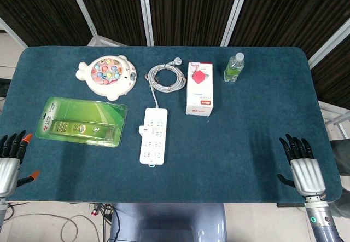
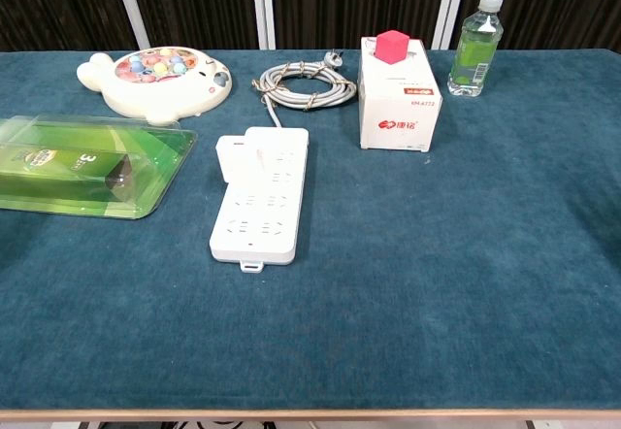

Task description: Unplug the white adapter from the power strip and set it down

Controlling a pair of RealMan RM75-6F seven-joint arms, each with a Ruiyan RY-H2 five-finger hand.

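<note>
A white power strip point(image 1: 153, 136) point(image 2: 260, 195) lies lengthwise near the middle of the blue table. A white adapter point(image 1: 145, 130) point(image 2: 233, 158) is plugged into its left side, standing upright. Its grey cable point(image 1: 165, 78) point(image 2: 304, 86) lies coiled behind the strip. My left hand point(image 1: 10, 162) hovers over the table's front left edge, fingers apart, holding nothing. My right hand point(image 1: 303, 168) hovers over the front right edge, fingers spread and empty. Both hands are far from the strip. Neither hand shows in the chest view.
A green plastic package point(image 1: 82, 121) point(image 2: 73, 165) lies left of the strip. A toy fish game point(image 1: 108, 76) point(image 2: 155, 81) sits at the back left. A white box with a red cube point(image 1: 199, 87) point(image 2: 398, 94) and a bottle point(image 1: 234, 68) point(image 2: 476, 46) stand at the back right.
</note>
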